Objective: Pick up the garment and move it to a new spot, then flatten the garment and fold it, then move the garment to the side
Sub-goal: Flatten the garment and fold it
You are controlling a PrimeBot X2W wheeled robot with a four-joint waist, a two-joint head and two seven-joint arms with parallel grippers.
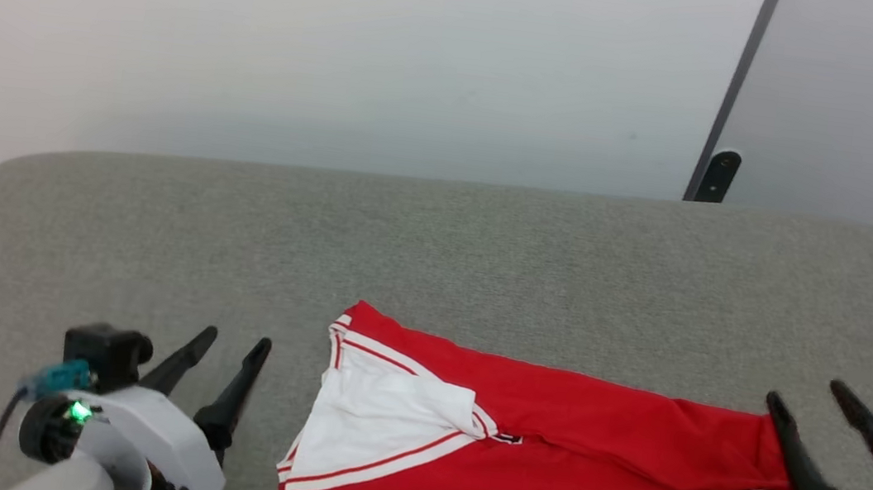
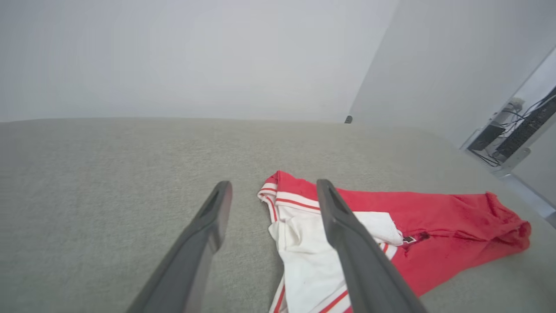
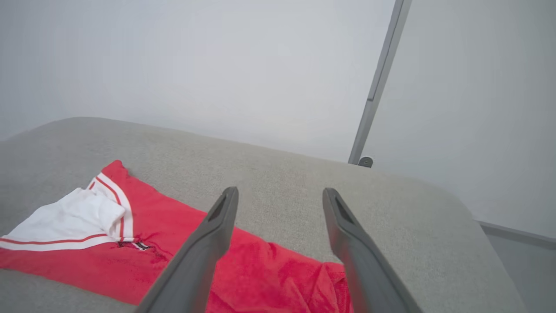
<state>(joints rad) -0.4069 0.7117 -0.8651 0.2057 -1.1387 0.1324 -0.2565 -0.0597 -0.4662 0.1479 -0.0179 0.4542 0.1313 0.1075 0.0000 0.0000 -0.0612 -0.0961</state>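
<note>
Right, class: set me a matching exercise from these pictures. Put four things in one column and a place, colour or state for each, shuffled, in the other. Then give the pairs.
Things
1. garment
2. left gripper
3. right gripper
4. table

Descriptions
A. open, at the garment's red end
B. grey, with rounded corners
C. red and white, lying in a long strip
D. open, beside the garment's white end

Pairs: 1-C, 2-D, 3-A, 4-B
</note>
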